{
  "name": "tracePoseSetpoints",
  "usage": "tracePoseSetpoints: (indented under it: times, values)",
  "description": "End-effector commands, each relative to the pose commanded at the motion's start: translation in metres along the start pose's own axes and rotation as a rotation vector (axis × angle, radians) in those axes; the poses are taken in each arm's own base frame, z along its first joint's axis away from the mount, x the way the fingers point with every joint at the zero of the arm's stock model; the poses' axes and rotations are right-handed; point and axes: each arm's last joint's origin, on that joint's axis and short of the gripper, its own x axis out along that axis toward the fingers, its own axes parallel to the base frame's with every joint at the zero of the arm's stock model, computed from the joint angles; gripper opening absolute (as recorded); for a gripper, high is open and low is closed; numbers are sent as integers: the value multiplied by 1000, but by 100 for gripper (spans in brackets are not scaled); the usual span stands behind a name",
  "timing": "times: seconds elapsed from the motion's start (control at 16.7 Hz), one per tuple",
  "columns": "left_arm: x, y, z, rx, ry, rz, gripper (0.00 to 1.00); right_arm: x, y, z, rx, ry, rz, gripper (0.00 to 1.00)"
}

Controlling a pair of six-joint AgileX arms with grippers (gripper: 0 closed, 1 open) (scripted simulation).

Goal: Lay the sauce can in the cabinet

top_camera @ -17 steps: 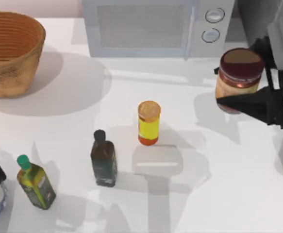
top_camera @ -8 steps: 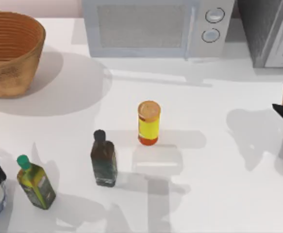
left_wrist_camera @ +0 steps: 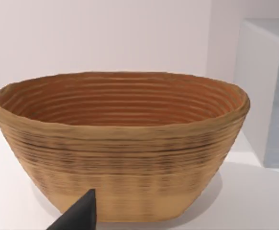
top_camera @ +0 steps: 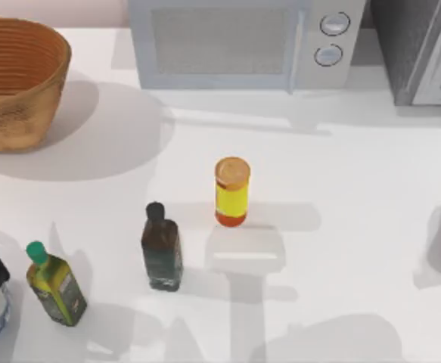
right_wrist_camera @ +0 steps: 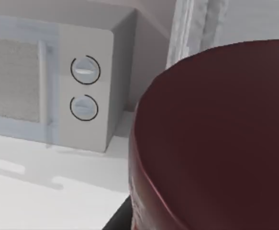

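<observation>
Right gripper's jaw state cannot be told; sauce can [right_wrist_camera: 216,139] looms before the microwave [right_wrist_camera: 48,81] on the white table [top_camera: 341,242].

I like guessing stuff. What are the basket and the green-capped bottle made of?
The basket looks woven, like wicker or coiled straw: tan ridged rings run all around it, with a dull finish. The green-capped bottle looks like glass or clear plastic, because yellowish liquid seems to show through its glossy sides. Which of the two, I can't tell.
</observation>
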Motion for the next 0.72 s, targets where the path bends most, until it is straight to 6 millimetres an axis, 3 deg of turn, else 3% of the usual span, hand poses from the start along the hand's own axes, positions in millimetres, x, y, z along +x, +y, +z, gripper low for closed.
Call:
tracePoseSetpoints:
  times: [0.24,0.72]
  values:
    - [0,0,0,0,0,0,100,-3,-1,-26,105,-40,-121,0]
    - [0,0,0,0,0,0,100,-3,-1,-20,112,-24,-123,0]
